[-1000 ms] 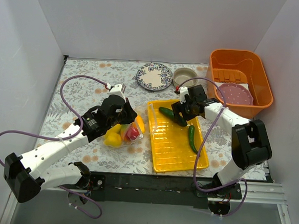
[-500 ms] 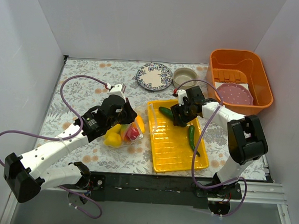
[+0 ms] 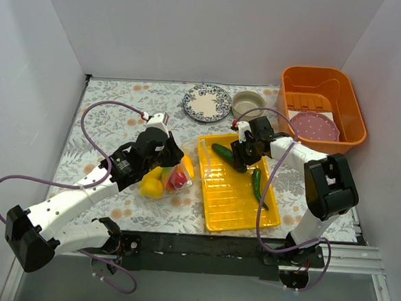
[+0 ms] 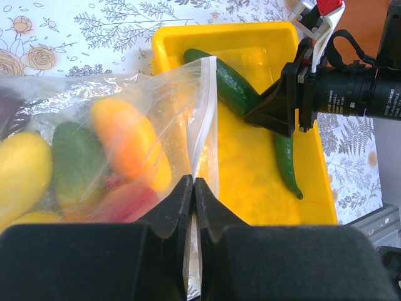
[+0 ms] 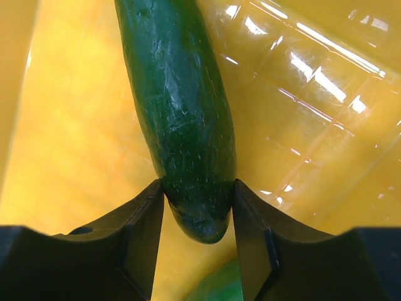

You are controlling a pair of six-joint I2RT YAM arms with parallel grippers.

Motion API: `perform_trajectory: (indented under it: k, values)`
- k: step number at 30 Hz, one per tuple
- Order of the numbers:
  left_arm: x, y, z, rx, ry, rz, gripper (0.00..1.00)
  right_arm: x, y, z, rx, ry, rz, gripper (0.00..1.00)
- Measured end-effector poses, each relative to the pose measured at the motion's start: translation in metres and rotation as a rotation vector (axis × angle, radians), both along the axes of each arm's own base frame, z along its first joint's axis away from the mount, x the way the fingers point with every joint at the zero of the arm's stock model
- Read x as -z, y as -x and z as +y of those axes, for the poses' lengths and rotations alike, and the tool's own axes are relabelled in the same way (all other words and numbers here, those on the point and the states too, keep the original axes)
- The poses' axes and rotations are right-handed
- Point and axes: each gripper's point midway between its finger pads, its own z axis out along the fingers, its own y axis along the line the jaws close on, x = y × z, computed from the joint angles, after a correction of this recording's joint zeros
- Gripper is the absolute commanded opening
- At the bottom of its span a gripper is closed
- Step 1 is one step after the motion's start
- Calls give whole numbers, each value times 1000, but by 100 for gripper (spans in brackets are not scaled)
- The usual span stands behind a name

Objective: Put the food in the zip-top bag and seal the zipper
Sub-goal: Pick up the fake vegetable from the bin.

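The clear zip-top bag (image 3: 165,178) lies left of the yellow tray (image 3: 234,208), with yellow, orange, red and green food (image 4: 119,141) inside. My left gripper (image 4: 193,183) is shut on the bag's mouth edge, pinching the pale zipper (image 4: 204,119) strip. A green cucumber (image 5: 182,106) lies at the tray's far end. My right gripper (image 5: 197,191) has both fingers pressed against the sides of the cucumber's near tip. A green chili (image 3: 257,185) lies on the tray just right of that gripper (image 3: 239,160).
An orange basin (image 3: 287,88) holding a pink plate (image 3: 315,125) stands at the back right. A patterned plate (image 3: 206,103) and a small bowl (image 3: 248,103) sit behind the tray. White walls enclose the floral-cloth table.
My right gripper has lowered slightly over the tray's far end and narrowed its jaws onto the cucumber's tip. The left arm and the bag have stayed still.
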Motion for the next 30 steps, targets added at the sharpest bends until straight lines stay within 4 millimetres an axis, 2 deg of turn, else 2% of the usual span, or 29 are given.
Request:
perform_trajectory:
  k: [3,8,17,22,30]
  values:
    - [1,0,0,0,-2,1,3,0,2,1,2,-12,0,34]
    - [1,0,0,0,-3,2,3,-6,16,0,10,-43,12,33]
    - [3,-1,-1,0,-7,7,2,-52,20,1,65,-117,-72,33]
    - [4,-1,-1,0,-8,9,2,-72,30,-1,106,-159,-93,34]
    - [3,-1,-3,4,1,11,2,-105,47,12,85,-281,-110,36]
